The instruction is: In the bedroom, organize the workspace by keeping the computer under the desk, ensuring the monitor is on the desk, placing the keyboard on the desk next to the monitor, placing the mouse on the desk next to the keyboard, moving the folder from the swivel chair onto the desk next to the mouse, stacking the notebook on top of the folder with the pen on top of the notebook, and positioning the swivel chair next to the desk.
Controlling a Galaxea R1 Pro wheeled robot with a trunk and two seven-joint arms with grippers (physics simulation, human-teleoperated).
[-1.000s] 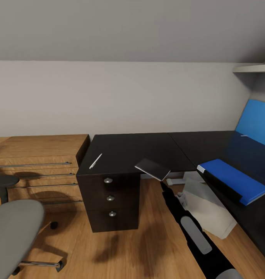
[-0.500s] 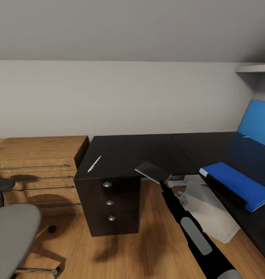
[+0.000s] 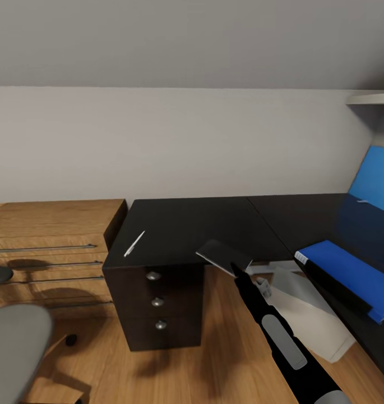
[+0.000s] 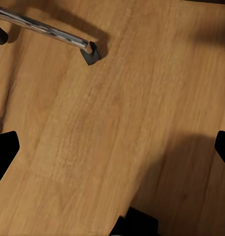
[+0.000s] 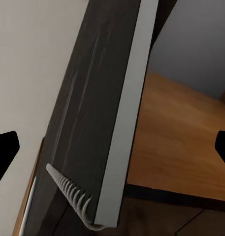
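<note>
Status, my end:
- folder [image 3: 348,272]: on surface [image 3: 214,221], rt wing. Done.
- notebook [image 3: 223,255]: lying on the surface's front edge, tilted; not yet stacked.
- pen [image 3: 134,244]: lying on surface, left end, well apart from folder.
- computer [image 3: 312,314]: under surface.
- swivel chair [image 3: 15,348]: left, apart.
- rt arm: stretched fwd.
- left tool [image 4: 112,147]: jaws apart, empty, over floor.

My right arm [image 3: 281,336] is a slim black tube with a grey oval panel and a silvery wrist joint.
</note>
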